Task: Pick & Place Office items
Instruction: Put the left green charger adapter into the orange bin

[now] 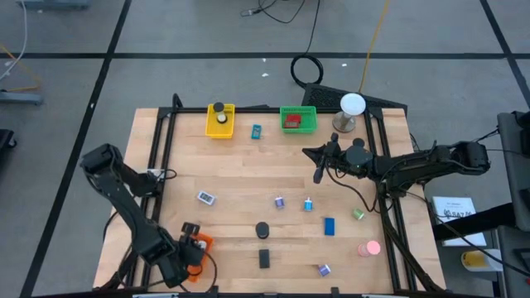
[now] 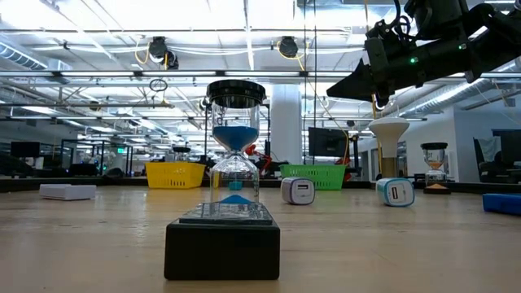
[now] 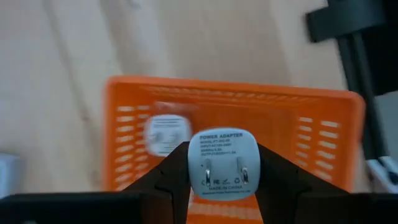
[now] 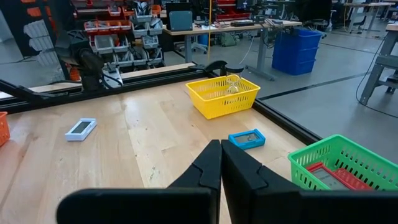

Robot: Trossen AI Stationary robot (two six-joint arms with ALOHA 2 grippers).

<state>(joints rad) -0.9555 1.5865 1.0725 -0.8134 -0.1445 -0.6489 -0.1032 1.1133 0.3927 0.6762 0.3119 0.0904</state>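
The left gripper (image 3: 222, 186) hangs over the orange basket (image 3: 323, 124) at the near-left corner of the table (image 1: 240, 178), its fingers (image 3: 168, 180) pinching a white power adapter (image 3: 222, 163) by its two side faces, prongs showing toward the wrist camera. Another white adapter (image 3: 166, 134) seems to lie in the basket already. The step in hand looks like the drop. To do it well, keep the adapter centred over the open basket rather than above its slatted wall, bring it low so it does not bounce out, then spread the fingers fully before lifting straight up, so nothing drags the basket along.

The right gripper (image 4: 221, 165) waits well above the table's right side, near the green basket (image 1: 298, 120), its fingers pressed together on nothing.

Much sorting appears left: a blue block (image 1: 329, 226), a black-capped hourglass (image 1: 262, 229), a black block (image 1: 264, 258), a pink round piece (image 1: 369, 247) and several small USB power adapters lie scattered across the near half — while the yellow basket (image 1: 220, 121) at the far edge holds a dark piece.
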